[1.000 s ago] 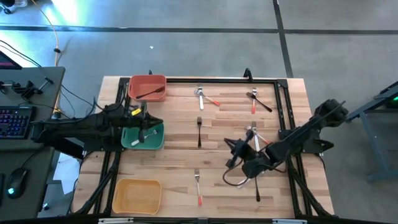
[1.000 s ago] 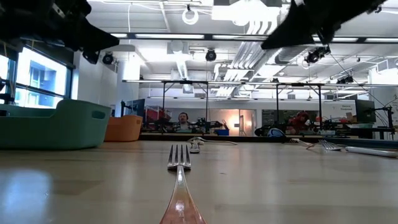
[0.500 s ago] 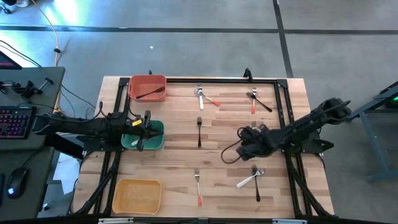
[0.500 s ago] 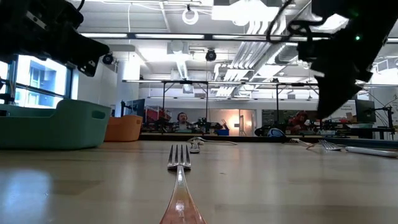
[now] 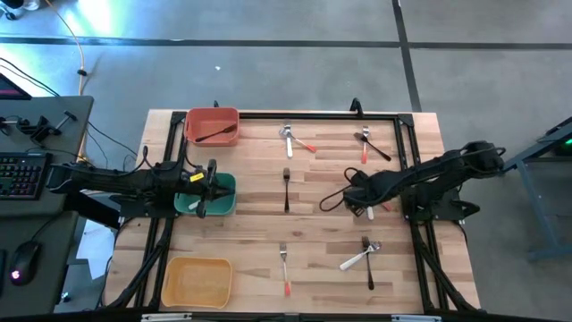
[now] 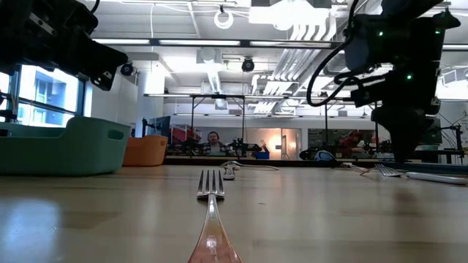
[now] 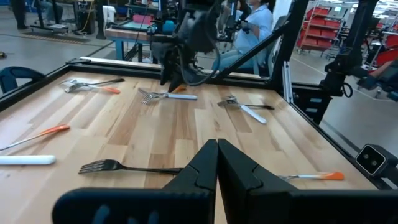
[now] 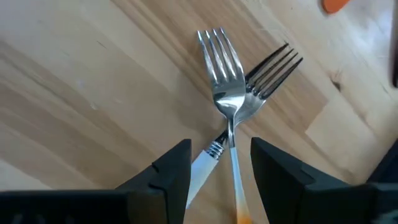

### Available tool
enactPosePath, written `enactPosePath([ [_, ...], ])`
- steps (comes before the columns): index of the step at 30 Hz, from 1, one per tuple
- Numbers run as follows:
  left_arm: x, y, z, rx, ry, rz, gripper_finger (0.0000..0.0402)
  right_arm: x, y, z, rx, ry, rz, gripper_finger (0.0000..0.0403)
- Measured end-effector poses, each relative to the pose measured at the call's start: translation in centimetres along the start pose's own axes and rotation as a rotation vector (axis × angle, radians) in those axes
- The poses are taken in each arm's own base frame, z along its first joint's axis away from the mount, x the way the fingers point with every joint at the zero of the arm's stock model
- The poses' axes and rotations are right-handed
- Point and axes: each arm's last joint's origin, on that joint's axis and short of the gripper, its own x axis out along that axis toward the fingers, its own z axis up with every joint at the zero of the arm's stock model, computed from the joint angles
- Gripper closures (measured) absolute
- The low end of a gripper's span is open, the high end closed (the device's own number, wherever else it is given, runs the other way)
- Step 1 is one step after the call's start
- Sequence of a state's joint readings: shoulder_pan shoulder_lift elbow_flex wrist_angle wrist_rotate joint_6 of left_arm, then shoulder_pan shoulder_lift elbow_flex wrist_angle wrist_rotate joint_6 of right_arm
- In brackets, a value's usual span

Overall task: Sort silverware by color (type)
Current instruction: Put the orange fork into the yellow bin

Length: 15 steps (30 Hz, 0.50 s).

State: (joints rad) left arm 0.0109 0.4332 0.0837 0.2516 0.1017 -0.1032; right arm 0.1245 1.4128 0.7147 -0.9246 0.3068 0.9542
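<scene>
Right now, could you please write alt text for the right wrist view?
The open right gripper hangs over two crossed forks on the wooden table, its dark fingers either side of their handles. One handle turns orange, the other white.

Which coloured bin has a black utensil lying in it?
The red bin at the table's far left corner: a black utensil lies across it. The yellow bin looks empty.

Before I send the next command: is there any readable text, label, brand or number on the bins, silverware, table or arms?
None can be read in any view.
Red bin, green bin, yellow bin: no label visible.
Crossed forks under the right tool: no stamp visible.
Keyboard beside the table: keys too small to read.
Background shelving: too blurred to read.
</scene>
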Motion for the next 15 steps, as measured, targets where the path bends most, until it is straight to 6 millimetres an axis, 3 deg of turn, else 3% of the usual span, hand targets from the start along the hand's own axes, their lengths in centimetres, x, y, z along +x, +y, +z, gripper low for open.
enactPosePath([
  [15,0.0,0.0,0.0,0.0,0.0,0.0,0.0401,0.8,-1.3,2.0,-0.012,0.049,0.039,0.0251],
])
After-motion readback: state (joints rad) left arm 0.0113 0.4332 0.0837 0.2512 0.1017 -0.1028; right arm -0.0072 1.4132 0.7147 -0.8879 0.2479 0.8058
